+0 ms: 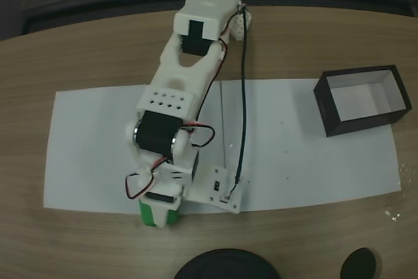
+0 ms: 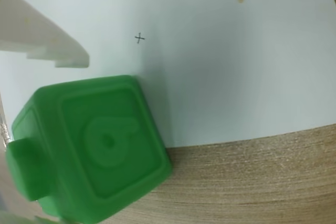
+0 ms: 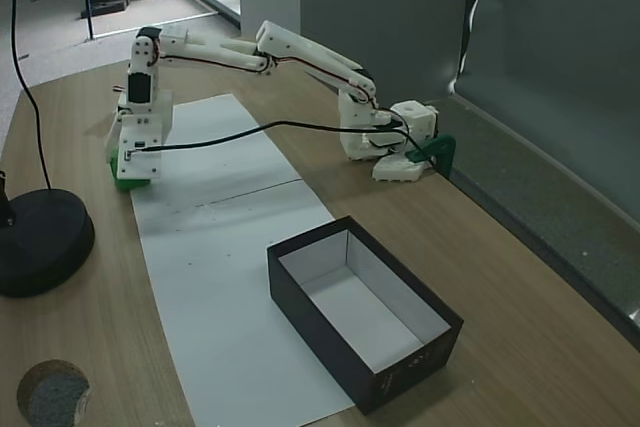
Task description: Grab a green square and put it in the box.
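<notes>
While the gripper (image 2: 37,129) sits apart around the green square (image 2: 94,150) at the paper's (image 2: 220,77) edge, an off-centre squeeze could flick it away from the box (image 1: 363,101).

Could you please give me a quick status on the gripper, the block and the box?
Gripper down around the green block at the paper's edge. Grip unconfirmed. Box empty, path clear.

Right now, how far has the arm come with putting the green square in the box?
Done: the arm has reached the green square at the sheet's edge, and the pincer is down around it. In hand: the grasp itself; the wrist view shows one white finger beside the block, but I cannot tell if it is clamped. Left: lift, carry, and drop into the box, which holds nothing.
</notes>
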`<action>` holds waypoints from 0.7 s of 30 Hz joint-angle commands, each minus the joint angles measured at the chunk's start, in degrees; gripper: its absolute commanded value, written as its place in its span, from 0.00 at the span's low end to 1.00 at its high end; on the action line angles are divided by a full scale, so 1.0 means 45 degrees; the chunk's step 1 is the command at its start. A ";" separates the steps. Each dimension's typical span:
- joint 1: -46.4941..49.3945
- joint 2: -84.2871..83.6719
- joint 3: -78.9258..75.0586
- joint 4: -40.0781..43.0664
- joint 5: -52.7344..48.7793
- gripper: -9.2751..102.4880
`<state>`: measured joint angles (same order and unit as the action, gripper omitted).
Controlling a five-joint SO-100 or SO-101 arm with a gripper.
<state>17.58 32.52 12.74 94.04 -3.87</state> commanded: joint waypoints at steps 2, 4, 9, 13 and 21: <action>0.0078 0.0195 -0.0254 -0.0352 -0.0039 0.34; 0.0078 0.0039 -0.0254 -0.0430 -0.0039 0.34; 0.0078 -0.0137 -0.0254 -0.0508 -0.0039 0.24; 0.0078 -0.0137 -0.0254 -0.0605 -0.0039 0.21; -0.0098 0.0273 -0.0547 -0.0469 -0.0039 0.21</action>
<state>17.49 31.11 12.66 91.49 -3.87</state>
